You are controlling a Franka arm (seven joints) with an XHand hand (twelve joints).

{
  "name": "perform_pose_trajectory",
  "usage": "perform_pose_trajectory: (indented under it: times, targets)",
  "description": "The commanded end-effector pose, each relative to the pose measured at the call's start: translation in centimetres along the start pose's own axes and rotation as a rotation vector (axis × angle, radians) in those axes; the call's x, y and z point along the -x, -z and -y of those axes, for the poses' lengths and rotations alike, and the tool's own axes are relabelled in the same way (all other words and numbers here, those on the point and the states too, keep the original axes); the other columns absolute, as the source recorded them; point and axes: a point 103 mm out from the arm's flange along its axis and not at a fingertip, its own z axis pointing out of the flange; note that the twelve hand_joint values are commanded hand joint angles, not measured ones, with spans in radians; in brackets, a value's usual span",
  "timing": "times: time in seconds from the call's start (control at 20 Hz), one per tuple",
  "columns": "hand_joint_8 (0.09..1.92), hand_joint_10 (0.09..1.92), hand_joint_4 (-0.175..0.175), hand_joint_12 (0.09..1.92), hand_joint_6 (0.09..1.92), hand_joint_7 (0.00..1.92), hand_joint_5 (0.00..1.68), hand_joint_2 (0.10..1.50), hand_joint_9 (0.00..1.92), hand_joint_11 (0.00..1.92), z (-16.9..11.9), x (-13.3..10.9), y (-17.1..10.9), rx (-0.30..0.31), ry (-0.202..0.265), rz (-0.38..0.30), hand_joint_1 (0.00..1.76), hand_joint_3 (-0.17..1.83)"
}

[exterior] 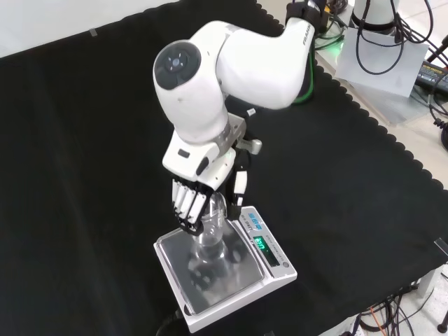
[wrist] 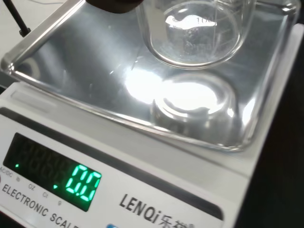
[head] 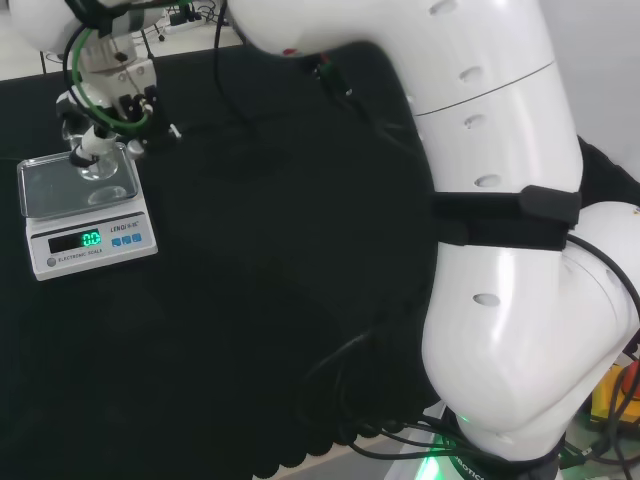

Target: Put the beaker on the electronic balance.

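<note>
Black cloth [exterior: 84,175] bears the balance [exterior: 269,257]; hand [exterior: 192,199] grips the beaker [exterior: 213,224] above its pan

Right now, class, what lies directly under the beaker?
Under the beaker, held by the hand, lies the balance's steel pan. Its base does not touch the pan; its reflection shows below.

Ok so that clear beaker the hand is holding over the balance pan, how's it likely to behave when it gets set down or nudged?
The beaker looks like clear, thin-walled glass, so probably rigid but breakable. It appears empty, so likely light. Its smooth wall and the polished pan of the balance suggest it could slide; the hand holds it upright above the pan.
</note>
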Motion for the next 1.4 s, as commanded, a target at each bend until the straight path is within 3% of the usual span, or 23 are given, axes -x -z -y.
perform_pose_trajectory:
  times: [0.05,0.35,0.4,0.45,0.5,0.55,0.65,0.75,0.9,1.0,1.4]
  targets:
    - [1.42,1.28,0.02,1.18,1.35,0.8,0.75,1.31,0.9,0.94,-1.2,-1.5,-2.5,-0.052,0.013,0.003,1.15,-0.17]
    - [1.41,1.28,0.019,1.18,1.34,0.8,0.75,1.31,0.91,0.94,-2.1,-0.7,-3.2,-0.069,0.003,0.001,1.16,-0.17]
    - [1.44,1.27,-0.043,1.18,1.33,0.78,0.77,1.31,0.91,0.94,-2.2,-0.7,-3.2,-0.073,0.006,-0.003,1.13,-0.17]
    - [1.46,1.25,-0.082,1.19,1.33,0.77,0.77,1.3,0.91,0.93,-2.2,-0.7,-3.2,-0.079,0.008,-0.007,1.11,-0.17]
    - [1.44,1.19,-0.087,1.2,1.35,0.73,0.64,1.24,0.91,0.9,-2.3,-0.8,-3.1,-0.086,0.011,-0.007,1.11,-0.17]
    - [1.37,1.12,-0.081,1.23,1.29,0.68,0.46,1.17,0.88,0.83,-2.3,-0.9,-3.1,-0.088,0.015,-0.004,1.11,-0.17]
    - [1.24,1.01,-0.069,1.29,0.89,0.57,0.21,1.06,0.79,0.67,-2.3,-1.0,-2.8,-0.081,0.02,0.002,1.09,-0.17]
    - [1.13,0.95,-0.049,1.35,0.49,0.42,0.12,0.99,0.67,0.49,-2.2,-1.1,-2.3,-0.071,0.023,0.005,1.03,-0.17]
    - [1.0,0.92,-0.019,1.45,0.16,0.24,0.05,0.93,0.5,0.26,-2.0,-1.2,-1.0,-0.057,0.023,0.015,0.97,-0.17]
    - [0.97,0.92,-0.009,1.47,0.09,0.19,0.03,0.91,0.45,0.2,-1.8,-1.1,0.0,-0.047,0.024,0.02,0.95,-0.17]
    - [0.94,0.92,0.005,1.48,0.09,0.17,0.02,0.9,0.42,0.17,-0.3,-0.9,5.4,0.007,0.019,0.045,0.94,-0.17]
